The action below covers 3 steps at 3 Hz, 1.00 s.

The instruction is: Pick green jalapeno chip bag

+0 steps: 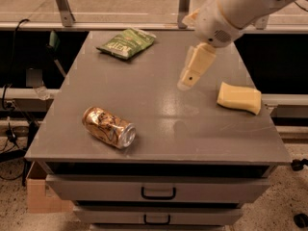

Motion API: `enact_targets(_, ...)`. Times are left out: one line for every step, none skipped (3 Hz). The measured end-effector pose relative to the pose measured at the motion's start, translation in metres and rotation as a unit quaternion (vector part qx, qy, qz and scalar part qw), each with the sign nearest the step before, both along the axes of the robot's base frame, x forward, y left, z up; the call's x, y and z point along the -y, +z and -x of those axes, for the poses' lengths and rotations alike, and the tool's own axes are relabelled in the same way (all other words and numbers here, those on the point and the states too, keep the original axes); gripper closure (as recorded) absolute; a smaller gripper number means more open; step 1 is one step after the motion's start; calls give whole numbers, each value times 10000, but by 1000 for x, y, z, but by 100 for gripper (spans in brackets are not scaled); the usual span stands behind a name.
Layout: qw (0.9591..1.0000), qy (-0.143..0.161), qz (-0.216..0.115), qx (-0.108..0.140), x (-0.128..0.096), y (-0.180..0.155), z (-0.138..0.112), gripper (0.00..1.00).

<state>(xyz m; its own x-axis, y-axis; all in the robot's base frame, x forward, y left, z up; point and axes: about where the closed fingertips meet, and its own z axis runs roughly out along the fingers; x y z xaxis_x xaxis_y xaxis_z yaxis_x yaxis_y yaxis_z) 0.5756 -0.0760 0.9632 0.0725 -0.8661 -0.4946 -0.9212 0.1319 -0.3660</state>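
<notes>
the green jalapeno chip bag (126, 43) lies flat near the far left corner of the counter (159, 114). it is a crinkled green foil pack with white lettering and a darker green panel, set askew to the counter's edges. its far end reaches close to the far edge, and a strip of bare surface separates it from the left edge. the gripper (187, 82) hangs above the counter's middle, toward the far right, angled down and to the left; it is spread wide open, and nothing is seen in its hold. bare counter lies between it and the bag. a gold-brown can (109, 127) lies on its side near the front left corner, well apart from the bag. a pale yellow sponge (239, 97) sits by the right edge.
</notes>
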Motion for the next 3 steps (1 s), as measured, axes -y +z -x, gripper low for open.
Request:
enact_targets(9979,387,-528,14,-97,26,-36,0)
enact_targets(9979,372,-523,12,-95,25,-35,0)
enact_targets(9979,90,-634,108,-97,18,-51,0)
